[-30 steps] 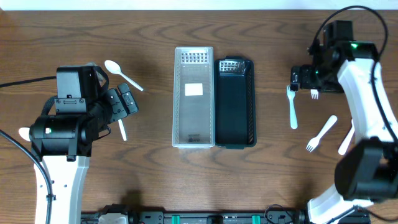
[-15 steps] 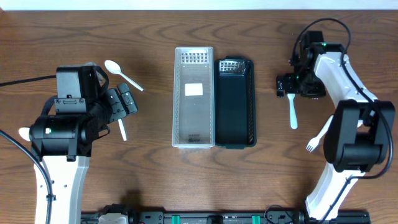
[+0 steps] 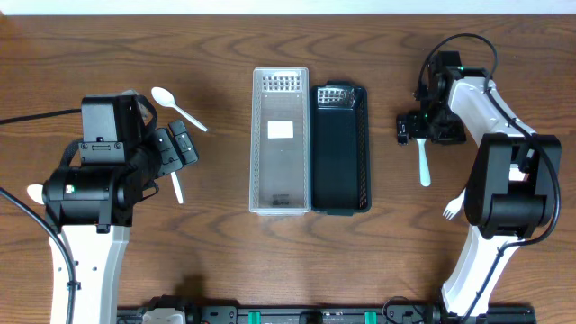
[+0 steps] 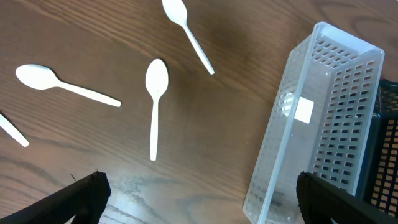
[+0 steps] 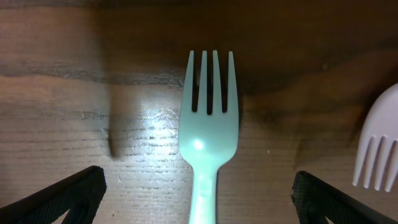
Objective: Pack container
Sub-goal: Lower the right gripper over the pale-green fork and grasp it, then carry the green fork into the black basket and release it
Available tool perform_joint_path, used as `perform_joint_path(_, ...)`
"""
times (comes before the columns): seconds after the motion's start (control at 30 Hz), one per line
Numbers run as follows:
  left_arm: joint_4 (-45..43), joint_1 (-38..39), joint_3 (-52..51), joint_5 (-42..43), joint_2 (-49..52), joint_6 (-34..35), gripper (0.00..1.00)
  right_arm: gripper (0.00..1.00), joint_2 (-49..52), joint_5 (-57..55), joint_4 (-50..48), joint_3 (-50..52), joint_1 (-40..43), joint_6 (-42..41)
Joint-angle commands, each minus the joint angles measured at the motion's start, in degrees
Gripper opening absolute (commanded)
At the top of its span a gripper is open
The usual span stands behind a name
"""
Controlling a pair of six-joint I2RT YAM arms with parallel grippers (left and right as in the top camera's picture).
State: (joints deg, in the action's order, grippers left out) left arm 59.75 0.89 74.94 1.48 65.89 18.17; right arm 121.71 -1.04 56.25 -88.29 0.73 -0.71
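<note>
A clear slotted container (image 3: 280,142) and a black slotted container (image 3: 340,148) stand side by side mid-table. My right gripper (image 3: 423,126) is open and low over the head of a pale green fork (image 3: 423,167). In the right wrist view the fork (image 5: 207,124) lies on the wood between my open fingers (image 5: 62,196), and the gripper (image 5: 202,202) is not touching it. My left gripper (image 3: 180,148) is open and empty above white spoons (image 3: 178,108). In the left wrist view the gripper (image 4: 202,205) hangs over bare wood beside the clear container (image 4: 323,124).
The left wrist view shows three spoons (image 4: 186,31) (image 4: 155,106) (image 4: 62,84) and a piece of another utensil (image 4: 12,130). A second fork (image 3: 453,207) lies partly under the right arm and another shows in the right wrist view (image 5: 379,149).
My right arm has swung left, bringing its open gripper over the head of the fork. The left arm and the spoons have not moved.
</note>
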Motion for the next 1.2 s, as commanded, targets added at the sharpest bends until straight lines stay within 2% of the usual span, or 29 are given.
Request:
perform_joint_path(0.0,-0.02,0.07,1.03,-0.68,-0.07,-0.55,0.98,0.99,0.57,-0.42,-0.85,1.38,-0.63,1.03)
perform_joint_path(0.3,0.02,0.07,1.03,-0.68,-0.07,-0.55,0.98,0.99,0.57,-1.14,-4.15,5.92,-0.37,0.98)
perform_joint_path(0.6,-0.02,0.07,1.03,-0.68,-0.07,-0.55,0.98,0.99,0.57,-0.90,-4.61,6.05,-0.37,0.96)
perform_joint_path(0.7,0.02,0.07,1.03,-0.63,-0.07,-0.52,0.98,0.88,0.57,-0.87,-4.59,6.05,-0.35,0.98)
perform_joint_path(0.77,0.28,0.07,1.03,-0.66,-0.09,-0.55,0.98,0.71,0.57,-0.87,-4.15,6.05,-0.35,1.01)
perform_joint_path(0.9,0.46,0.07,1.03,-0.66,-0.09,-0.55,0.98,0.50,0.57,-0.87,-4.24,6.05,-0.35,0.98)
perform_joint_path(1.0,0.44,0.07,1.03,-0.66,-0.09,-0.55,0.98,0.42,0.57,-0.87,-4.22,6.05,-0.37,1.01)
perform_joint_path(1.07,0.46,0.07,1.03,-0.66,-0.09,-0.55,0.98,0.41,0.57,-0.87,-4.20,6.05,-0.37,1.01)
perform_joint_path(1.17,0.66,0.07,1.03,-0.66,-0.09,-0.55,0.98,0.28,0.57,-0.87,-4.17,6.05,-0.37,1.01)
